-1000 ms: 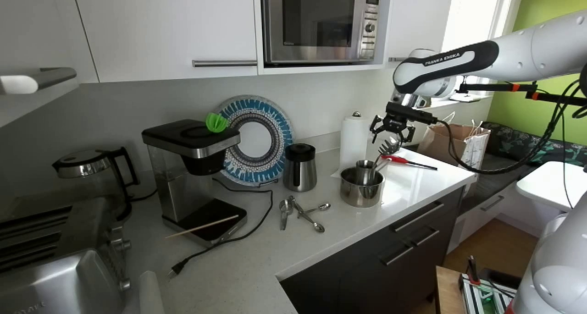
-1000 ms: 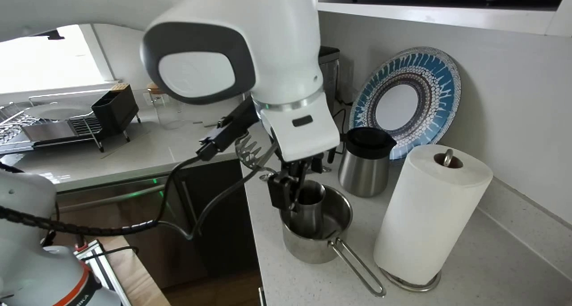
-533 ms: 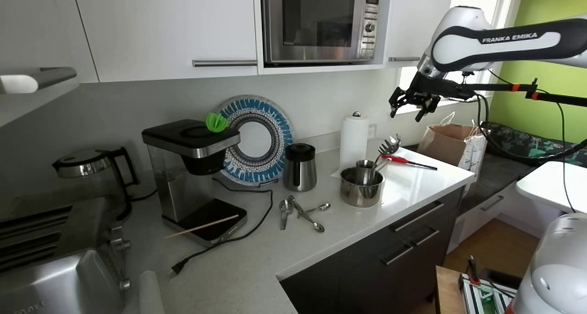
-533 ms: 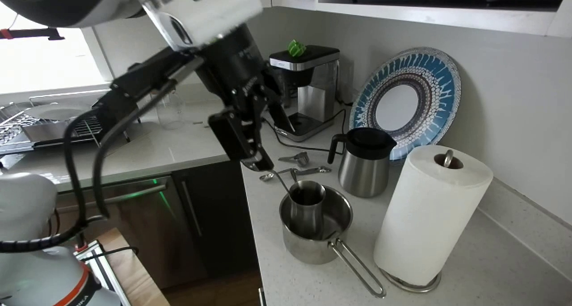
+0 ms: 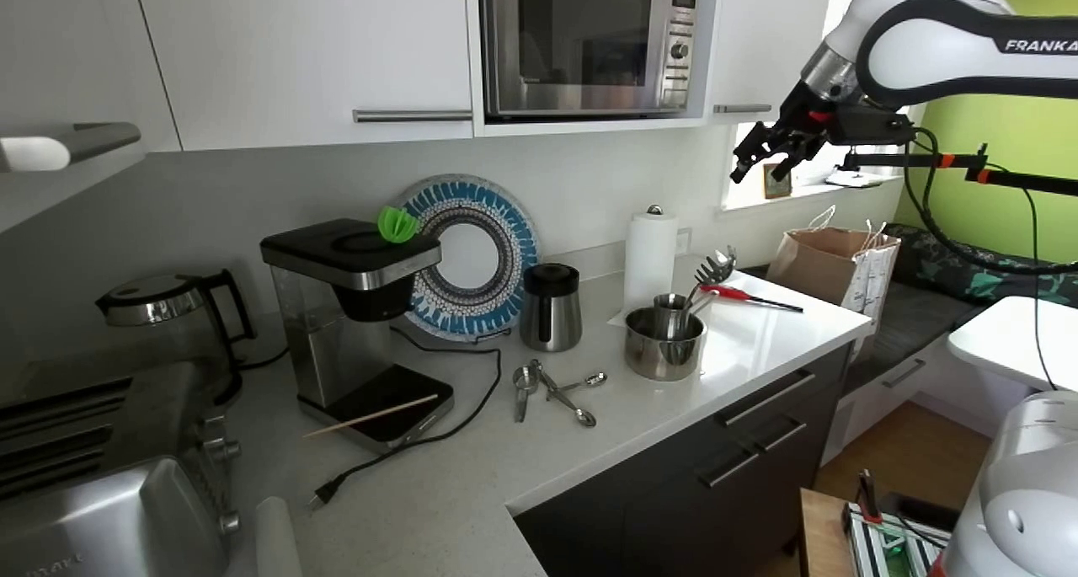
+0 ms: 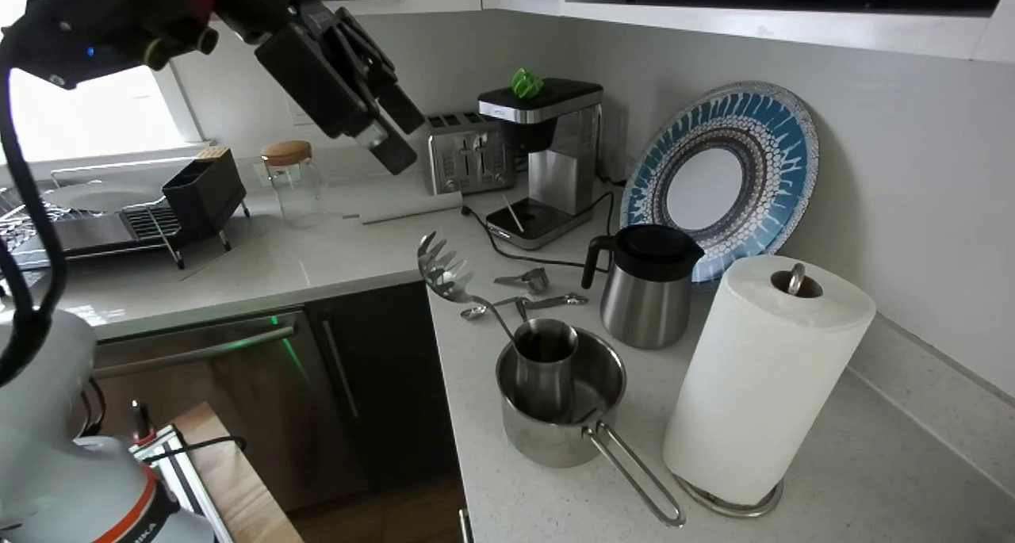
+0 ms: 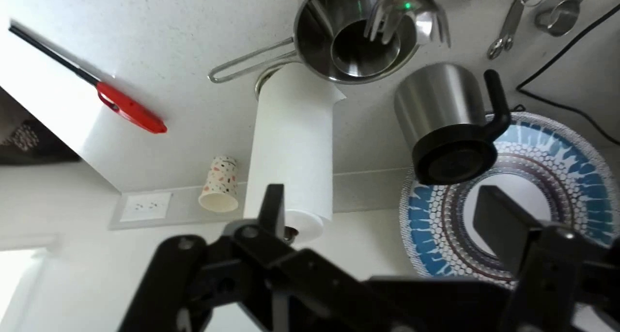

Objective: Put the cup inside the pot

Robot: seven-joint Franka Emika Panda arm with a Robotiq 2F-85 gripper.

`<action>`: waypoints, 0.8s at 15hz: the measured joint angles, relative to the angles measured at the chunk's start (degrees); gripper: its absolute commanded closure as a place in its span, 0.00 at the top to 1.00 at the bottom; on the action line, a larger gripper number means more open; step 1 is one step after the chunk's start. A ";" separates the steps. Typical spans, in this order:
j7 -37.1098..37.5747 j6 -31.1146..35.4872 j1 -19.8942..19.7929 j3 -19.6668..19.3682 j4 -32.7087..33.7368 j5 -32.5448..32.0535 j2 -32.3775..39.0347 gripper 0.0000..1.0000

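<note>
Toaster [image 5: 109, 484] sits at the left in an exterior view, then a black-handled kettle [image 5: 164, 309] and a coffee maker [image 5: 328, 358]. A blue-patterned round placemat [image 5: 509, 261] leans against the wall [image 5: 581, 185]; a black-lidded steel carafe [image 5: 558, 320] comes next, with metal measuring spoons [image 5: 553, 387] on the counter [image 5: 438, 493] before it. Close by a paper towel roll [image 5: 650, 261], the silver cup [image 5: 671, 317] stands upright inside the steel pot [image 5: 661, 363]. A spaghetti server [image 5: 712, 271] slants up at the cup's rim; I cannot tell whether its handle goes inside. Farther right lies a red lighter [image 5: 729, 293]; the gripper [image 5: 760, 173] hangs high, jaws apart, well away from cup and pot.
</note>
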 measured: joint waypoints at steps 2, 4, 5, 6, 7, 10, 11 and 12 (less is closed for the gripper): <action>-3.25 0.45 2.42 0.86 0.42 0.00 -0.70 1.00; -5.88 1.31 5.80 1.69 1.44 0.07 -0.34 1.00; -6.98 1.89 7.64 2.10 2.04 0.20 0.14 1.00; -8.05 2.56 9.62 2.54 2.72 0.34 0.78 1.00; -9.03 3.14 11.60 2.97 3.44 0.60 1.51 1.00; -12.10 3.67 17.63 4.32 5.74 2.46 3.91 1.00; -13.24 3.67 19.46 4.69 6.43 3.42 4.72 1.00; -14.56 3.67 21.29 4.97 7.04 4.58 5.46 1.00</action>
